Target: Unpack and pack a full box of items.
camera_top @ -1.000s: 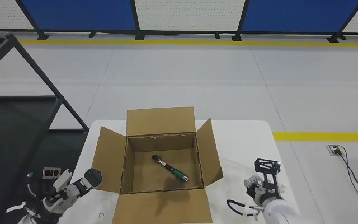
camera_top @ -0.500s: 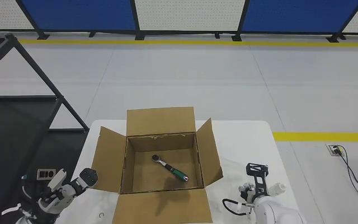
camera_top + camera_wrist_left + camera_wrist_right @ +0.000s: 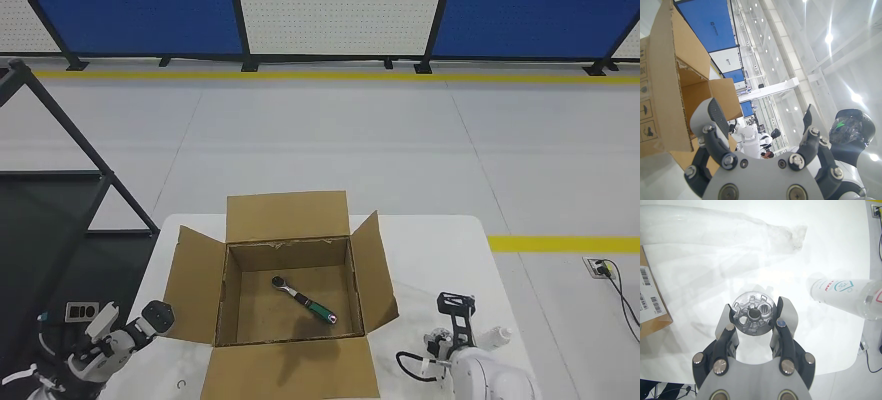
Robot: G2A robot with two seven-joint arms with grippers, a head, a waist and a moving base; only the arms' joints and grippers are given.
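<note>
Opening around the round metal part (image 3: 754,319), the right claw (image 3: 755,307) hangs near the desk's (image 3: 696,294) right edge; best to keep it level. The left claw (image 3: 761,109) is wide open and empty beside the cardboard box (image 3: 288,215).

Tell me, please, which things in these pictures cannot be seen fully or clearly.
Right wrist view: one end of the bottle is cut off by the picture's edge.
Right wrist view: the disc sits between the right jaws; whether it touches the table cannot be told.
Top view: the wrench is too small to show its head's details.
Left wrist view: the box's flap and wall hide its contents.
</note>
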